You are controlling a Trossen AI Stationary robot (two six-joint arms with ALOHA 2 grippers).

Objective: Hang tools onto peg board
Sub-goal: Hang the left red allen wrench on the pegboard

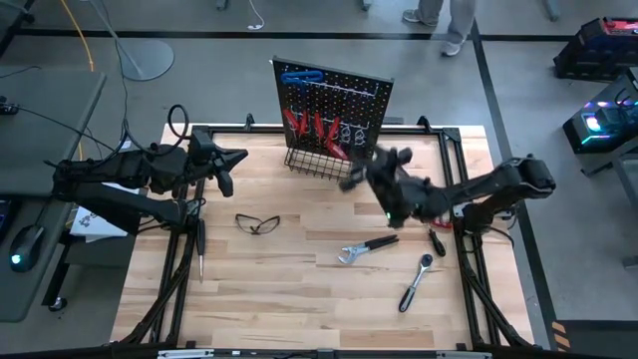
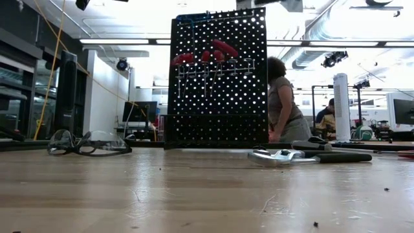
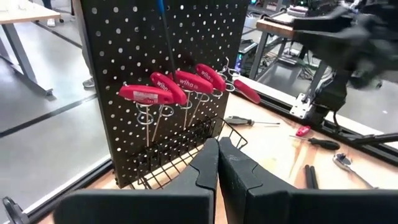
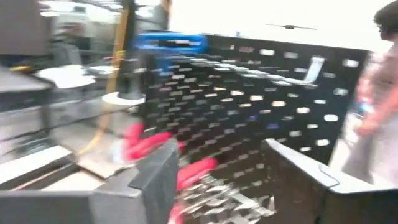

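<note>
Hovering right gripper [image 1: 351, 176]: raised just in front of the peg board's wire basket, fingers spread apart with nothing between them; the right wrist view shows two separate dark fingers [image 4: 155, 177] with a clear gap.
Ahead of those jaws: peg board [image 4: 261, 99], close and blurred, with red handles low down and a blue-handled T-key [image 4: 169, 42] near its upper edge.
Behind and below those jaws: silver pliers with black handles [image 1: 366, 247], a chrome ratchet [image 1: 416, 282] and a red-handled screwdriver [image 1: 436, 239], all lying on the table [image 1: 299, 289], well apart from the fingers.
Left gripper [image 1: 234, 158]: held off the board's side, fingers pressed together and holding nothing, as the left wrist view shows [image 3: 217, 165].
Ahead of the left jaws: wire basket [image 3: 205, 140] along the board's bottom edge, then a row of red T-handled tools [image 3: 180, 84] hanging on silver hooks.
Beside the left arm: a black-handled screwdriver [image 1: 199, 244] lying near the table's edge, and safety glasses [image 1: 257, 223] on the wood.
Far background: a person [image 2: 283, 100] standing behind the board in the low view.
</note>
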